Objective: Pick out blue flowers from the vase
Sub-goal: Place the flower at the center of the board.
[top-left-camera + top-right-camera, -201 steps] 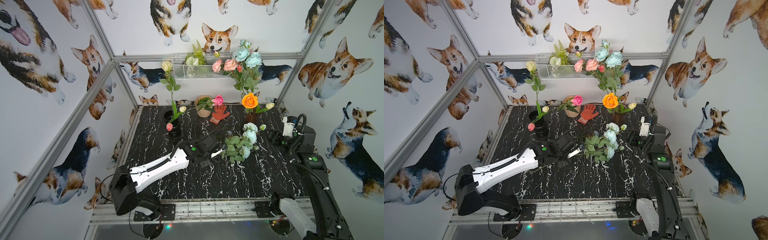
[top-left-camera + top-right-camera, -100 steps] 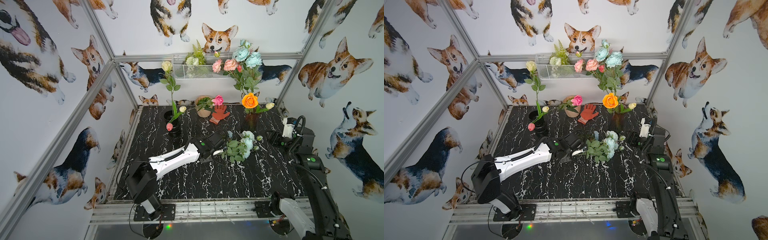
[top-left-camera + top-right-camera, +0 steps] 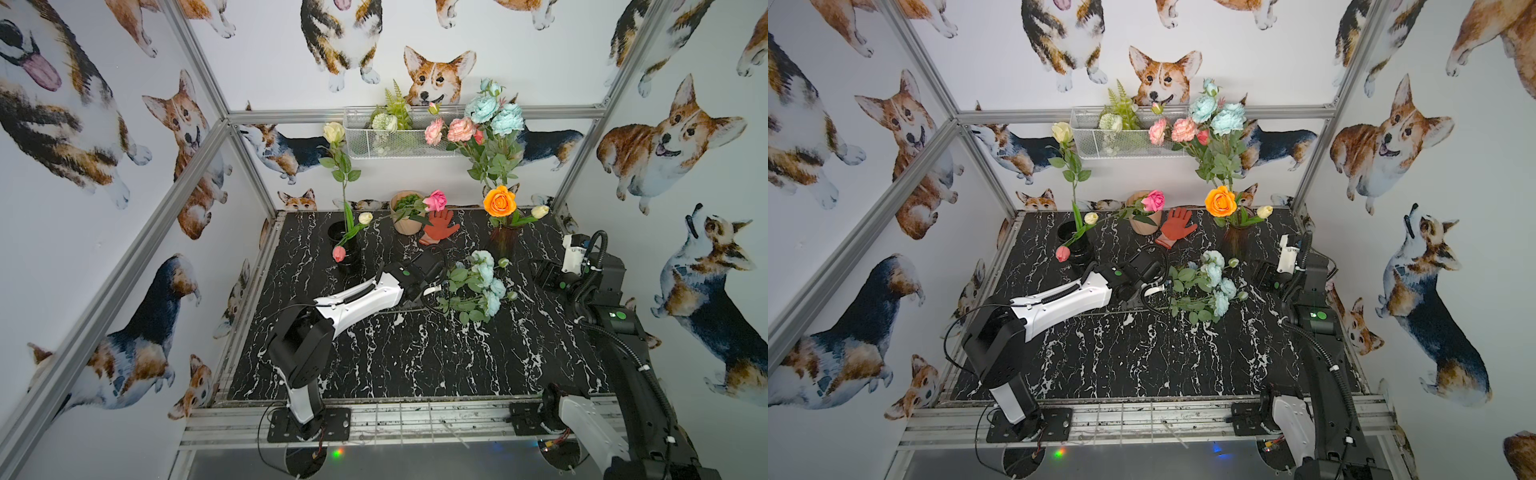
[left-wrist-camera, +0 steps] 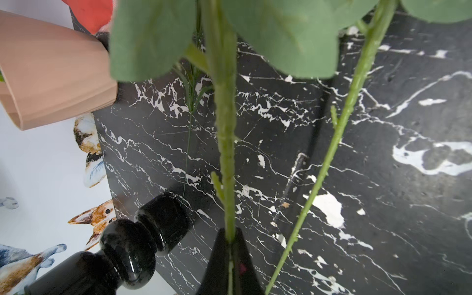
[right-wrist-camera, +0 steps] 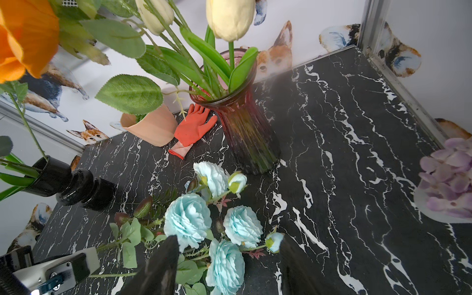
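A spray of pale blue flowers [image 3: 482, 282] [image 3: 1214, 286] [image 5: 189, 219] lies low over the black marble table, blooms toward the right arm. My left gripper [image 3: 434, 289] [image 4: 231, 240] is shut on its thick green stem [image 4: 226, 143]. A second, thinner stem [image 4: 344, 115] runs beside the jaws, outside them. More blue flowers [image 3: 494, 114] [image 3: 1219, 114] stand tall in the dark red glass vase [image 3: 503, 241] [image 5: 245, 135] at the back right. My right gripper [image 3: 544, 274] [image 5: 228, 240] is open, empty, close to the lying blooms.
The vase also holds pink blooms [image 3: 451, 129], an orange rose [image 3: 498, 201] and cream tulips [image 5: 229, 18]. A black vase [image 3: 347, 245], a terracotta pot [image 3: 405, 216] and a red glove [image 3: 440, 226] line the back. A purple bloom [image 5: 449, 178] lies near the right wall.
My left arm has swung lower and reached further in, still shut on the stem. The blue spray has come down and slightly left. The right arm has hardly moved.
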`<state>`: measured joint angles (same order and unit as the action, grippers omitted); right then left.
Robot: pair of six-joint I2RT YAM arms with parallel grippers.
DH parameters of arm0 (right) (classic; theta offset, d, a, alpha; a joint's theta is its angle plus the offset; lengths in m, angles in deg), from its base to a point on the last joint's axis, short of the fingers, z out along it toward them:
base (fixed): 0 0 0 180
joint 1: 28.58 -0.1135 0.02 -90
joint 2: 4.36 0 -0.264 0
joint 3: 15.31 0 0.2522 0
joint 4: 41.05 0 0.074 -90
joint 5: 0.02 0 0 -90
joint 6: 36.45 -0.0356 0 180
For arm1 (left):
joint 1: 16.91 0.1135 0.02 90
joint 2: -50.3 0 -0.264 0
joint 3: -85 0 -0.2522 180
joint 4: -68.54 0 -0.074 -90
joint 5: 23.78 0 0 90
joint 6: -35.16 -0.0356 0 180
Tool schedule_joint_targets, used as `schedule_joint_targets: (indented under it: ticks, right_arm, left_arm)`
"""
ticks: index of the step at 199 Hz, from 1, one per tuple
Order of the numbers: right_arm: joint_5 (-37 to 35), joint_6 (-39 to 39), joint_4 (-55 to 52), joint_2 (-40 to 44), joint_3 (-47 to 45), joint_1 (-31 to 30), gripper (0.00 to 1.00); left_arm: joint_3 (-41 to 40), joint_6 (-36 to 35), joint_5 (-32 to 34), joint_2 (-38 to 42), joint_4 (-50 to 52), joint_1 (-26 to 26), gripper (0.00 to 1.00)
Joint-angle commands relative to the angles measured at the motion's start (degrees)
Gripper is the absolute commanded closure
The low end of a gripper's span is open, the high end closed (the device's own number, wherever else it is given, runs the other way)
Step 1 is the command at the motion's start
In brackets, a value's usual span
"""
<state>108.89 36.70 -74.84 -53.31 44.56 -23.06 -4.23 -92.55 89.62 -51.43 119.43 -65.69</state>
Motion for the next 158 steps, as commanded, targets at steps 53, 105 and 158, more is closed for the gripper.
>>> schedule_joint_targets:
  ticks: [53, 105, 158]
  right_arm:
    - [0.9, -1.1, 2.8, -0.7, 0.4, 0.0, 0.35]
    - [1.8, -1.5, 3.8, -1.1, 0.0, -0.1, 0.35]
    - [2.5, -1.5, 4.2, -1.3, 0.0, -0.1, 0.35]
  left_arm:
    - [-3.8, -1.1, -4.0, -0.8, -8.8, 0.3, 1.00]
    - [-7.5, -3.5, -4.9, -0.3, -13.7, 1.1, 1.00]
    - [-6.6, -6.2, -4.7, -2.6, -14.8, 1.6, 1.00]
